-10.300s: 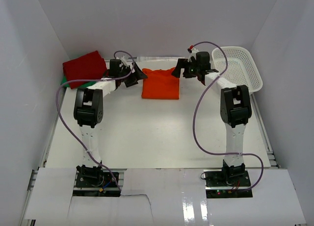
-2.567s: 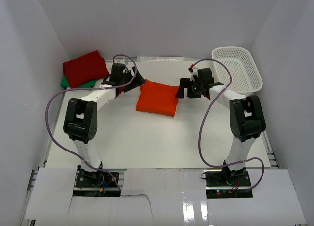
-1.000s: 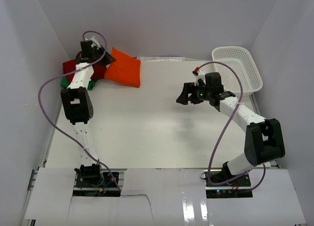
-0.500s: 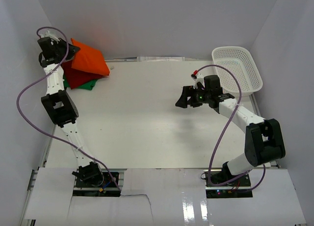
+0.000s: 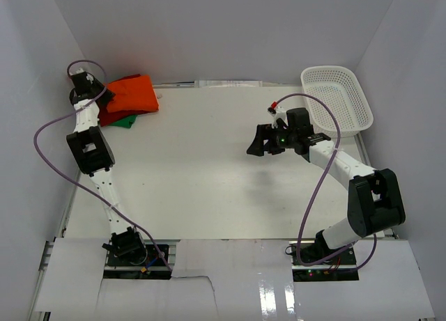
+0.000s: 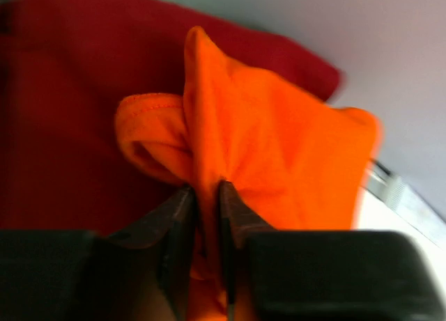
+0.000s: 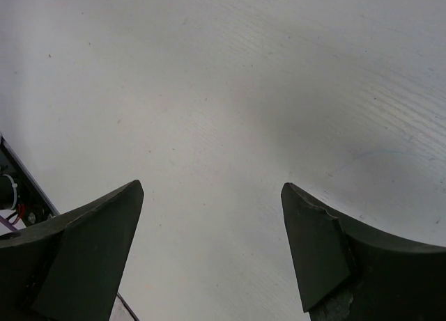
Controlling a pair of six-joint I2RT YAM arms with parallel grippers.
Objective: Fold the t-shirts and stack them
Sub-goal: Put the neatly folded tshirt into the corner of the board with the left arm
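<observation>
Stacking step here: the orange shirt (image 5: 132, 95) is sitting on top of the red shirt (image 6: 70, 126) in the far left corner of the tabletop (image 5: 209, 182), with a bit of the green shirt (image 5: 124, 123) poking out underneath at the near side. My left hand (image 6: 204, 199) is narrow, with a fold of the orange cloth pinched between the fingers (image 6: 178, 223). The wrist cam shows that fold bunched into a ridge and a rolled hem right beside it, so it's not lying flat at the grip point. The way I'd play it: get the hand low enough that the cloth has no slack hanging from it, open properly wide before moving at all, then back straight out along the line of the fingers, not sideways. I reckon a sideways exit would drag the top layer and skew the pile. Soft cloth likes to cling to the pads, so I'd watch the wrist cam for the ridge dropping before I pull away. From above, the orange looks to overhang the red toward the right, so a small nudge to square it up may be worth it. My right hand (image 5: 254, 146) is wide open and holding nothing, hovering over bare tabletop well apart from the pile, near the basket (image 5: 359, 105) side, so it's no help for pinning the stack.
</observation>
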